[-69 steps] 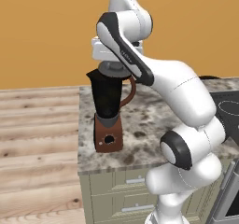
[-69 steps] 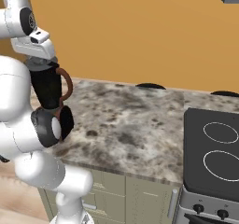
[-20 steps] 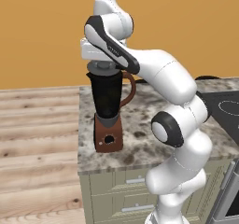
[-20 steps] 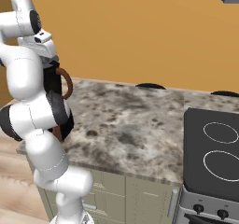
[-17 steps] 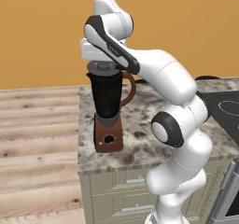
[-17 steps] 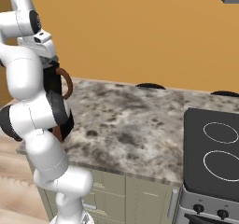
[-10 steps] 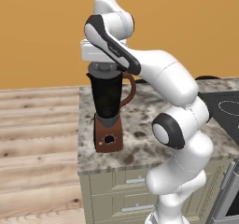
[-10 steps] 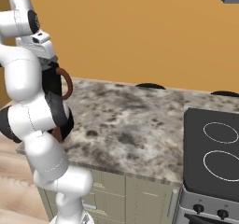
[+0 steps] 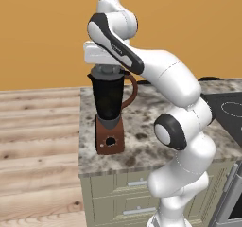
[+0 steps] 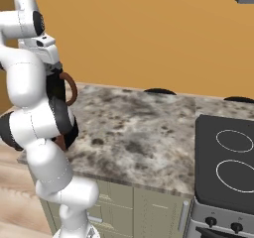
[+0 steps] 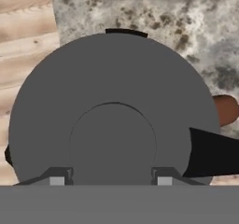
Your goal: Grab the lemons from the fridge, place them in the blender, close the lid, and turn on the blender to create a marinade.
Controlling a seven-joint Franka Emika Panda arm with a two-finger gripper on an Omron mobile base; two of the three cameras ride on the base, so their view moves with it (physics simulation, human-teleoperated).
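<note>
— One change stands out: since a few seconds ago the arm has straightened up over the blender [image 9: 110, 111], and the lid [image 11: 112, 111] now sits on the jar's top.
— And the end effector [image 11: 110, 180]?
— Its fingertips flank the lid's raised knob; whether they still grip it I cannot tell.
— Room to move?
— The blender stands close to the table [image 10: 149, 128] corner, floor beyond; toward the stove, open stone.

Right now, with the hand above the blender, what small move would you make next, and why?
Probably lower a little more, to seat the lid fully: the lid already sits on the blender jar, and the fingers are on either side of its centre knob, though whether the gripper still holds it I cannot tell.
</note>
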